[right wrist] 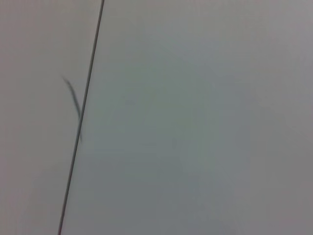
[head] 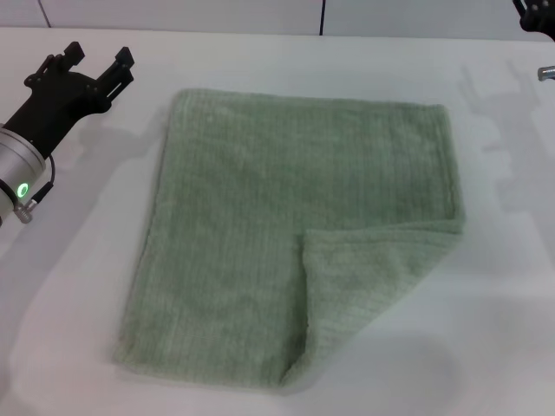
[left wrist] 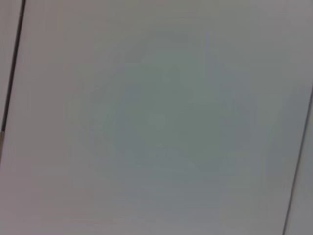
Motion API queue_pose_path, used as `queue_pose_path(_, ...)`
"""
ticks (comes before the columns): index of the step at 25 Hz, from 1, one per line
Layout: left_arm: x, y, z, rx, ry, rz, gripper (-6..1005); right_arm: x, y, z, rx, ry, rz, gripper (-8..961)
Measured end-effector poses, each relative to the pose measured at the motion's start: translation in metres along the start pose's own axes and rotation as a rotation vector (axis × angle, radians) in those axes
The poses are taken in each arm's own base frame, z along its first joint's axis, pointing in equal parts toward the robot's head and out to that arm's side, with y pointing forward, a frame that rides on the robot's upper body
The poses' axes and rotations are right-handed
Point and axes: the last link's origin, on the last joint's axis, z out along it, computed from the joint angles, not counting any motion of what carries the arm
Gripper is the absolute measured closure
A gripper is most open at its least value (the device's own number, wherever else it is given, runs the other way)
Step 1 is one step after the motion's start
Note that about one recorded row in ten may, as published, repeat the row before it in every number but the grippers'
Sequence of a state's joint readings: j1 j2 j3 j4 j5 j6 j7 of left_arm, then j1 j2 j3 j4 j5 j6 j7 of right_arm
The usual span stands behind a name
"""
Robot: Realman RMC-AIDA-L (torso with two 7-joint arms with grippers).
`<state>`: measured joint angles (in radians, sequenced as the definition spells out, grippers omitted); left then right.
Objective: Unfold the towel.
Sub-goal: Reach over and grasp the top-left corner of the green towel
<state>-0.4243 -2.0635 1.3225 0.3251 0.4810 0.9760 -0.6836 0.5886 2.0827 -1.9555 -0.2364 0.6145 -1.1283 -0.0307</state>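
On the table [head: 486, 329], the towel [head: 260, 225] lies flat, near-right corner folded inward; left gripper [head: 100, 62] fingers spread, holding nothing.

- The towel [head: 286, 243] is a pale sage-green terry cloth with a faint ribbed texture and hemmed edges.
- It lies almost flat, spread over the middle of the white surface in the head view, roughly square and skewed slightly so its near edge sits further to the left than its far edge.
- Its near right corner is folded over onto the cloth, making a triangular flap whose straight edge runs down toward the near hem.
- The other three corners lie open and flat.
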Motion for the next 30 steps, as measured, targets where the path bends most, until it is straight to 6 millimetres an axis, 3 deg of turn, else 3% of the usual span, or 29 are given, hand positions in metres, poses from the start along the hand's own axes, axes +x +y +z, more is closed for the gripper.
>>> queue_pose_path(30,-0.0055,0.0024,-0.0029,-0.006,-0.016,0.036,223,0.0027,-0.0026,-0.0033,0.015,0.010,0.009,224)
